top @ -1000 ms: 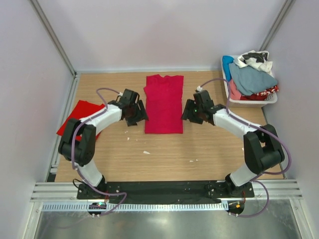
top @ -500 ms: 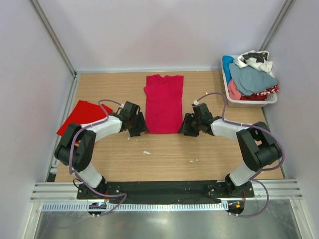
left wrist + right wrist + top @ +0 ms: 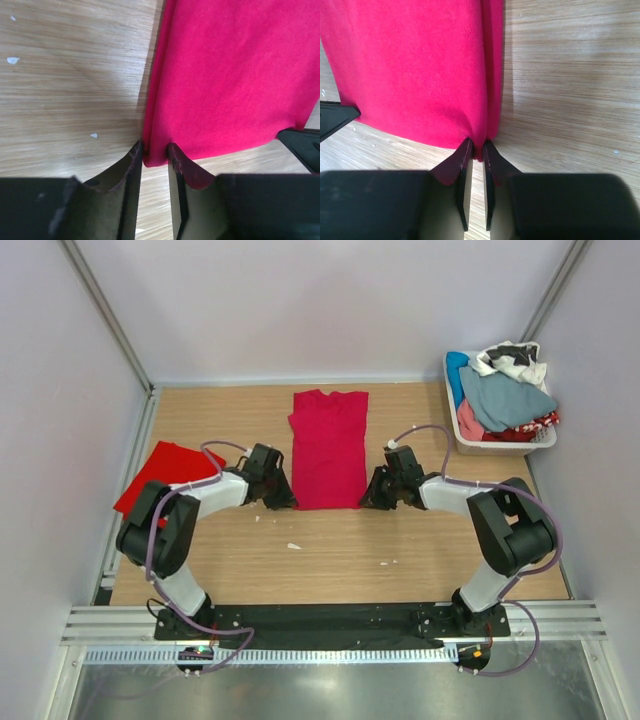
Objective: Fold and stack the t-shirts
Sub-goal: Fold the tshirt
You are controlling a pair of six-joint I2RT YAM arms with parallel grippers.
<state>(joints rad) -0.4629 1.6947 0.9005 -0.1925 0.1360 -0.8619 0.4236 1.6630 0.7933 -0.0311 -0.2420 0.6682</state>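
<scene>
Both arms have slid back along the flanks of the narrow raspberry-crimson cloth t-shirt (image 3: 328, 445) to its near hem. The left gripper (image 3: 155, 150) now closes its fingers on the left corner, and the right gripper (image 3: 477, 145) pinches the right one tight. That suggests a lengthwise fold toward the collar comes next, since the shirt lies flat mid-table, with the scarlet red t-shirt (image 3: 160, 472) well apart at the left edge.

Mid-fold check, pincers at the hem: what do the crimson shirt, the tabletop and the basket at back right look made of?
Crimson t-shirt: soft knit cloth, matte; fine knit lines and a limp folded edge show. Tabletop: wood or wood-look laminate, pale grain streaks, low sheen. Laundry basket: probably white plastic, going by its smooth, thin rim.
</scene>
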